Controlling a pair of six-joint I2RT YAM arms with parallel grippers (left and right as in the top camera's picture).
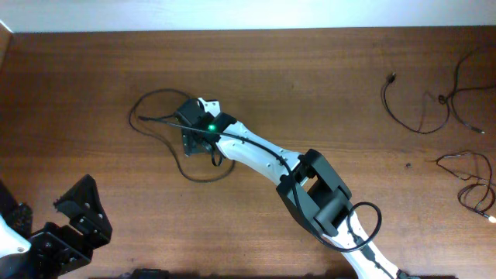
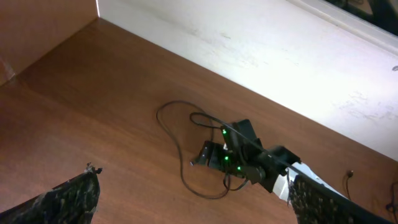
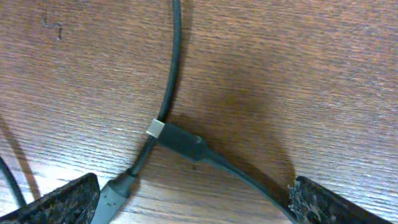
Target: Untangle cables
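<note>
Right under my right gripper [image 3: 194, 205], whose jaws stand wide apart with nothing between them, a black plug [image 3: 183, 143] with a metal tip [image 3: 155, 129] lies on the table [image 3: 298, 74], touching a second strand that crosses it. I judge these cables light, limp and a little slick. I would therefore pinch the stiff plug body rather than the cord, which might slip or drag the whole loop [image 1: 151, 94] along. My left gripper [image 1: 74, 221] is likewise spread fully and holds nothing; it sits at the near left corner, well apart from any wire. Farther off, toward the right edge, more thin cables [image 1: 422, 132] lie in loose curls. I see no container anywhere.
</note>
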